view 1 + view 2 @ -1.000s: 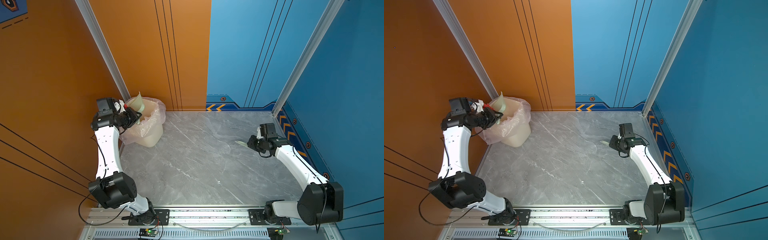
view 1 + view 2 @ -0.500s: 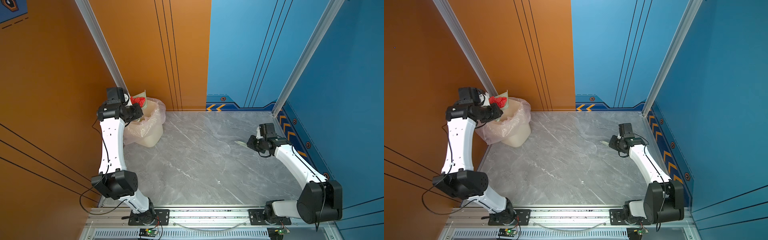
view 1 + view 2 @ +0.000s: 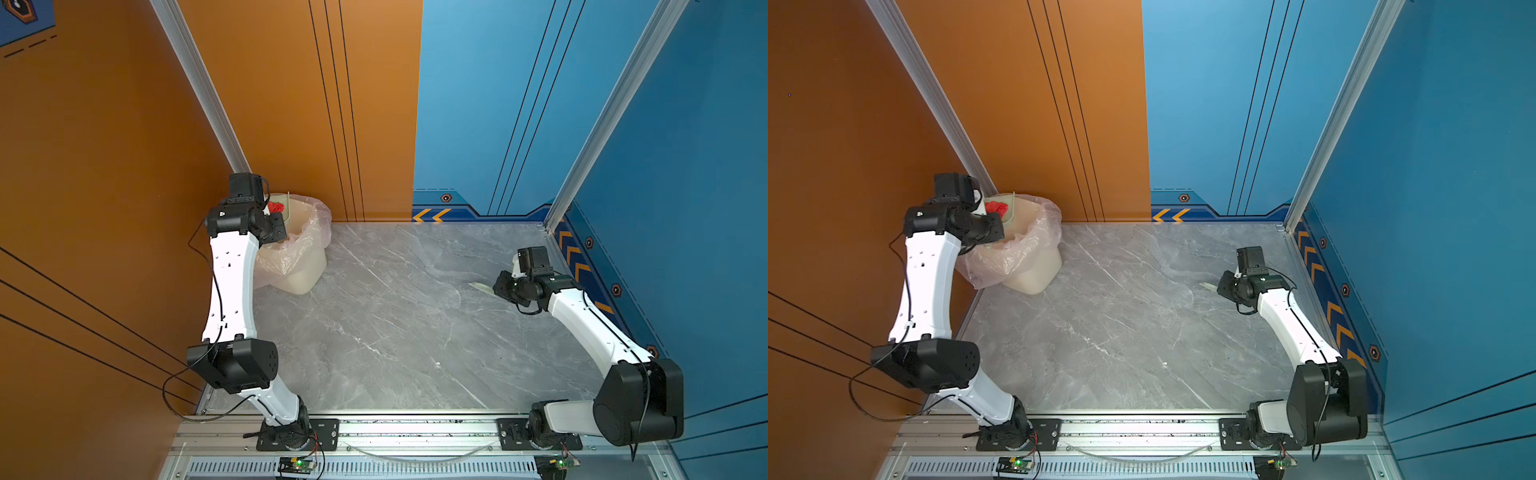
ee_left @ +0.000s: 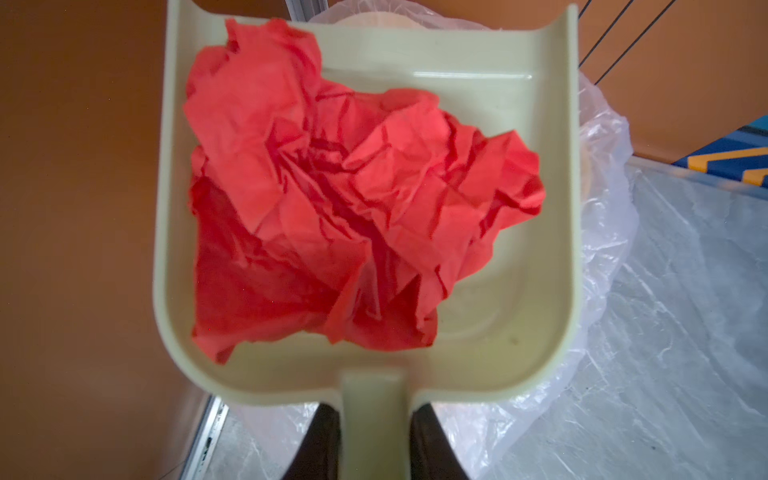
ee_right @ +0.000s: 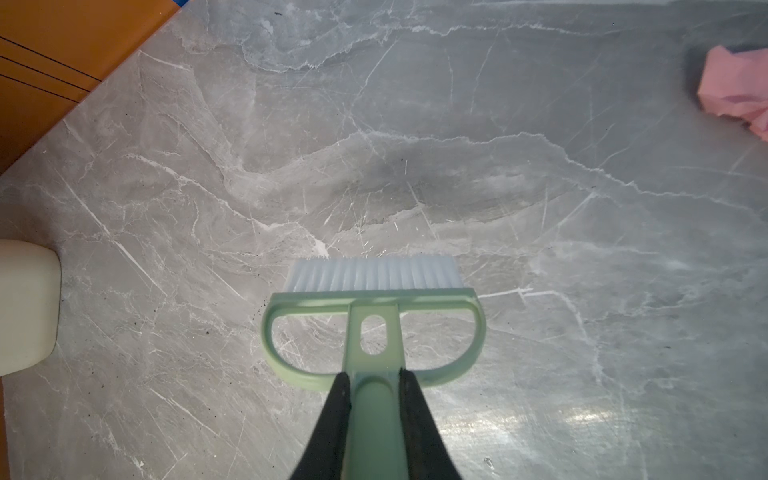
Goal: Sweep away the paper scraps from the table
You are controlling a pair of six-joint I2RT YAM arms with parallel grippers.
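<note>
Left jaws pinch one dustpan bearing one red scrap; right jaws, one brush

The grey marble-veined table carries a cream bin with a clear plastic liner, standing below and just ahead of the left gripper. A crumpled pink paper scrap lies on the bare surface ahead of the right gripper, off to one side and well apart from it. Fine dark specks dot the table near that gripper.
</note>
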